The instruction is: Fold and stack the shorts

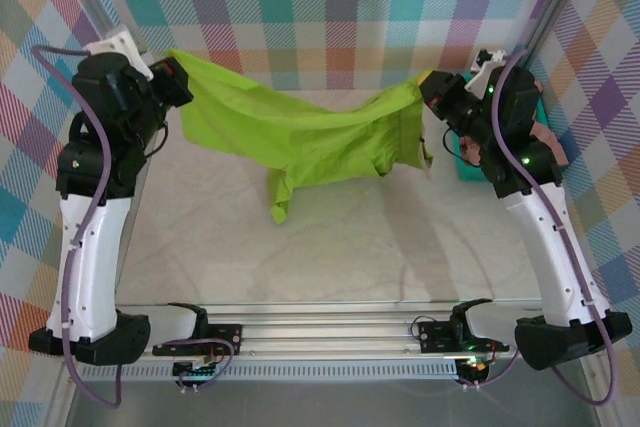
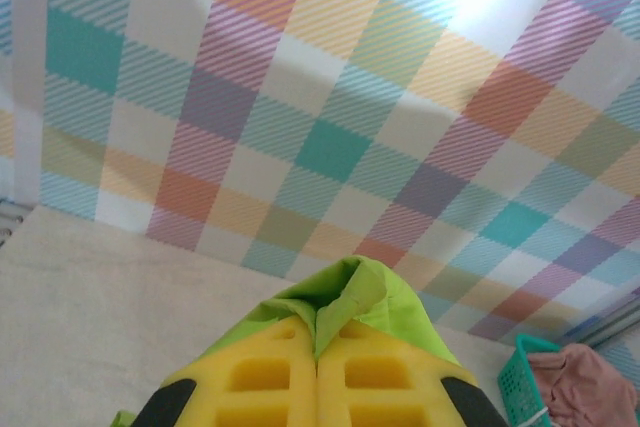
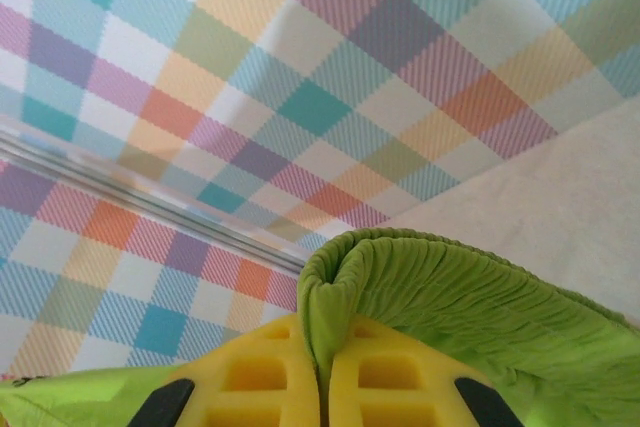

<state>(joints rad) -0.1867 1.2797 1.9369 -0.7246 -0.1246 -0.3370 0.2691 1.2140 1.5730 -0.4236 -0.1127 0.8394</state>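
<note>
Above the far half of the desk point(image 1: 330, 247), the lime green shorts point(image 1: 300, 137) hang stretched between the left hand point(image 1: 178, 82) and the right hand point(image 1: 432, 87), with one part drooping low near the middle. Each hand is closed firmly on a pinch of the green cloth, its yellow pads point(image 2: 260, 377) pressed together with fabric between them. At the far right, the pink shorts point(image 2: 590, 392) lie in the teal basket point(image 2: 515, 382), well apart from the green pair.
</note>
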